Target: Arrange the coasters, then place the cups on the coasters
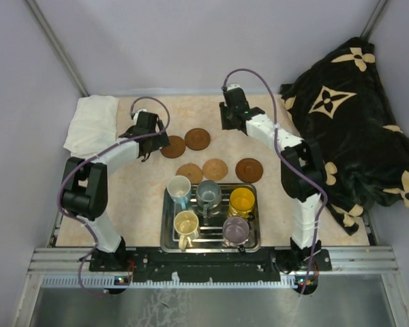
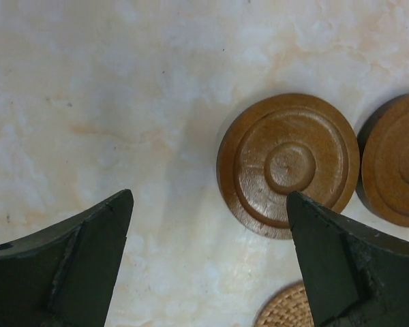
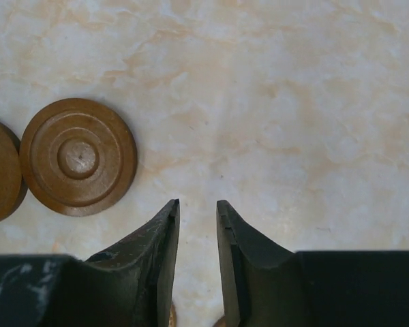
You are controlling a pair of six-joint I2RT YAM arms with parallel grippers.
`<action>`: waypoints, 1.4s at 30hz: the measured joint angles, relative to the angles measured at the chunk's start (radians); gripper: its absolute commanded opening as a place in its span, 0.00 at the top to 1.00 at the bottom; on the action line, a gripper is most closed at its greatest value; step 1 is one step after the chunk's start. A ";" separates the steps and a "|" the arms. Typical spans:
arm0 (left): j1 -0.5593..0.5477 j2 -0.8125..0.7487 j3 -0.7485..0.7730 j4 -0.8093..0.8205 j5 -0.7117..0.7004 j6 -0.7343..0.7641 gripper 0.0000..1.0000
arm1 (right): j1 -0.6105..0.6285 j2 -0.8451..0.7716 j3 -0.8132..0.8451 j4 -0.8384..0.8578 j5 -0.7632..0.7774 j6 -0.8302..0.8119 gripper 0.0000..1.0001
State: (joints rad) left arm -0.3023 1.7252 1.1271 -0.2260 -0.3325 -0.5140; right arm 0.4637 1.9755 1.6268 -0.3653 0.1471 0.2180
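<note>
Several brown round coasters lie on the table beyond the tray: two dark ones [image 1: 172, 146] [image 1: 197, 138] and a row of three [image 1: 189, 173] [image 1: 215, 169] [image 1: 249, 169]. The cups stand in the steel tray [image 1: 253, 240]: white-blue [image 1: 179, 189], grey-blue [image 1: 208, 194], orange-yellow [image 1: 242, 201], cream [image 1: 186, 223], purple-grey [image 1: 236, 229]. My left gripper [image 2: 210, 197] hangs wide open just left of a ringed coaster [image 2: 288, 165], its right fingertip over the coaster's edge. My right gripper [image 3: 198, 202] has its jaws narrowly apart, holding nothing, over bare table to the right of a ringed coaster [image 3: 78, 157].
A white folded cloth [image 1: 92, 122] lies at the back left corner. A dark blanket with cream flowers [image 1: 354, 129] fills the right side. In the left wrist view a second wooden coaster [image 2: 399, 160] and a woven one [image 2: 286, 310] sit close by.
</note>
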 measured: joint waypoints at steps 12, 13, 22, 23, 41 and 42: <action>0.008 0.206 0.177 -0.002 0.033 0.045 0.00 | 0.082 0.296 0.349 -0.090 -0.010 -0.043 0.37; 0.008 0.212 0.180 -0.002 0.035 0.048 0.00 | 0.085 0.315 0.374 -0.101 -0.010 -0.046 0.37; 0.008 0.238 0.183 -0.006 0.054 0.060 0.00 | 0.097 0.402 0.438 -0.159 -0.007 -0.063 0.40; 0.008 0.242 0.183 -0.006 0.054 0.061 0.01 | 0.100 0.406 0.438 -0.161 -0.007 -0.066 0.40; 0.008 0.286 0.221 -0.006 0.050 0.071 0.12 | 0.142 0.483 0.487 -0.175 0.029 -0.078 0.50; 0.008 0.286 0.222 -0.007 0.053 0.072 0.12 | 0.142 0.478 0.475 -0.162 0.035 -0.074 0.51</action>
State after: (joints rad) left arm -0.2943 2.0113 1.3487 -0.2329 -0.2798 -0.4416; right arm 0.6056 2.4538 2.1014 -0.5274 0.1822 0.1440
